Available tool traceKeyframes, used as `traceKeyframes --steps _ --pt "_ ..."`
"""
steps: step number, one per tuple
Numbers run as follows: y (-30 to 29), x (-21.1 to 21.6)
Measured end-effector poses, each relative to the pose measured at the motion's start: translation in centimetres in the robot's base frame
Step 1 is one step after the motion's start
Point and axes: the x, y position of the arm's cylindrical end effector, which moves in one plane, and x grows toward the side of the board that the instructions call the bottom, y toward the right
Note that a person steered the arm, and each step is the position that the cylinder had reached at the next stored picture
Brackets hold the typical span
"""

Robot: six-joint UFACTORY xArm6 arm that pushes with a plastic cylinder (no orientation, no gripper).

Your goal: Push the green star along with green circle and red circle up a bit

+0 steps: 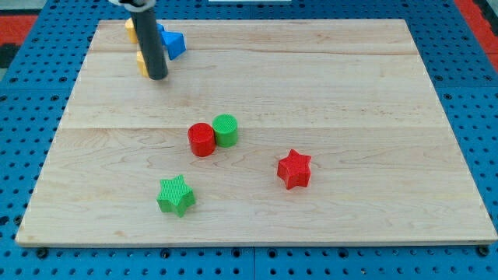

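Observation:
The green star lies near the board's bottom left. The red circle and the green circle stand touching side by side at the board's middle, above and right of the green star. My tip rests on the board near the top left, well above and left of the two circles and far from the green star. The rod rises out of the view's top.
A red star lies right of the circles. A blue block and yellow blocks sit by the rod at the top left, partly hidden behind it. The wooden board sits on a blue pegboard.

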Motion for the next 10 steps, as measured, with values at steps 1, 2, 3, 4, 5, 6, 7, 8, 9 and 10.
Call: traceKeyframes --steps 1,2,3,4,5,6,7,8,9,10 --pt "1.0 -0.1" --pt "2.3 -0.1" --pt "2.3 -0.1" --pt "2.3 -0.2" --pt "2.3 -0.1" --pt "2.3 1.2" --pt "2.2 2.9" --pt "-1.1 9.5" --pt "-2.2 19.0" --pt "-0.1 27.1"
